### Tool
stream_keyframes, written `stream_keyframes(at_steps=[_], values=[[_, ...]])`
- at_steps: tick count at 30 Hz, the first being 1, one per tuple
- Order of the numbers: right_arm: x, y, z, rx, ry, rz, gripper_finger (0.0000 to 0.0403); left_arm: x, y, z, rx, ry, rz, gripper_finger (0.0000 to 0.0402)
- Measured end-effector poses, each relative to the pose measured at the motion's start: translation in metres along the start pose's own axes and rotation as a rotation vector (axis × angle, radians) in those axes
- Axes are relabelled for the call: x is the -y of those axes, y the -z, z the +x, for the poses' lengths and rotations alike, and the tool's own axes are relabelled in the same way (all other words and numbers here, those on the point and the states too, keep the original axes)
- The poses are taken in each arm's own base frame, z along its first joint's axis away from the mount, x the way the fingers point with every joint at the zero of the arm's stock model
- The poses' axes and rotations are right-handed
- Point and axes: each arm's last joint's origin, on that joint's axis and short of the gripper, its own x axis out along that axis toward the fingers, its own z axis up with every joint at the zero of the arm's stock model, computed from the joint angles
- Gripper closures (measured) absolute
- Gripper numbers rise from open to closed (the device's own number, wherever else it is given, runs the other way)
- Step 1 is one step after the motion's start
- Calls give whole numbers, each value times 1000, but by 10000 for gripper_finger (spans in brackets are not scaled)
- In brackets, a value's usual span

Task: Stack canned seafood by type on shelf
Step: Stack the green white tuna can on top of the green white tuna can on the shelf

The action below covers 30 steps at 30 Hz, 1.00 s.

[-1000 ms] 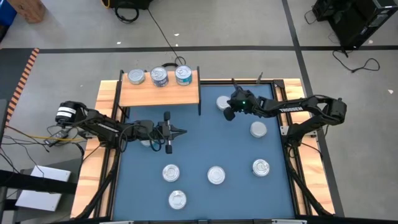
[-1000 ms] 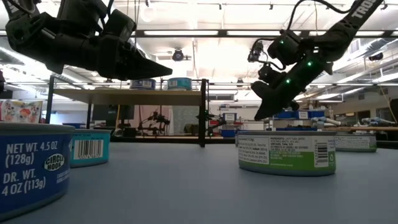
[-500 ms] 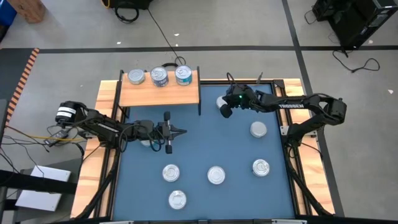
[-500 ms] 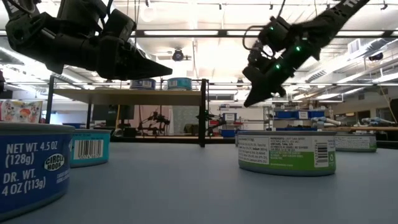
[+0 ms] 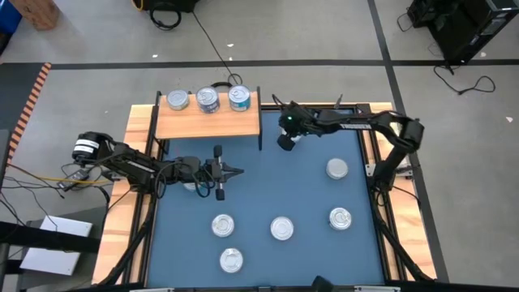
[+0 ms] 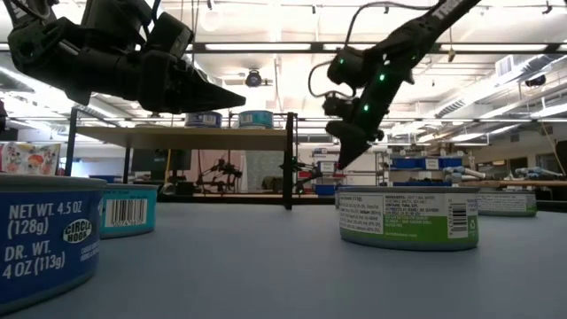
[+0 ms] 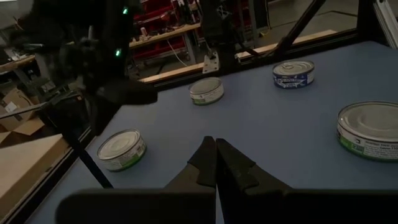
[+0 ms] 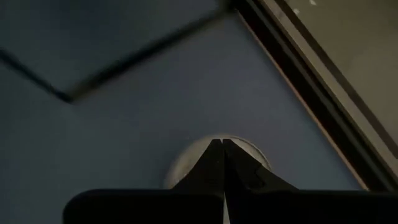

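Observation:
The shelf (image 5: 207,120), a light wooden board on black legs, stands at the table's back left with three cans (image 5: 208,100) in a row on top. Several more cans lie on the blue tabletop, among them one (image 5: 336,169) at the right and one (image 5: 281,229) near the front. My right gripper (image 5: 281,144) is shut and hangs above a can (image 8: 183,163) beside the shelf's right leg; in the right wrist view the closed tips (image 8: 222,144) point at its lid. My left gripper (image 5: 237,171) is shut and empty, raised in front of the shelf.
A black metal frame (image 5: 381,113) borders the blue tabletop (image 5: 268,186). In the low view a green-labelled can (image 6: 407,217) stands at centre right and a blue one (image 6: 44,239) close at the left. The left wrist view shows several cans (image 7: 206,91) spread ahead.
My right arm has swung left and toward the back, its shut gripper now over the can beside the shelf's leg. The left arm has not moved.

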Motion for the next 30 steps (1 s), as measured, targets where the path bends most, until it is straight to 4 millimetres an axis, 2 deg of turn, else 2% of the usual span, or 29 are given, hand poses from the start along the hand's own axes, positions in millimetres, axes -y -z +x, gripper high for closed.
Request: stream_keyframes(at_steps=[8,15,22,30], values=[[9,17,25,-165,44,10,400,0,1,0,-9,1,1,398],[-1,26,24,-237,39,0,400,0,1,0,-10,-4,1,398],[-30,35,13,-300,11,-40,400,0,1,0,-14,-13,2,398],[-77,42,-2,-281,-46,-92,400,0,2,0,-24,-17,3,398]])
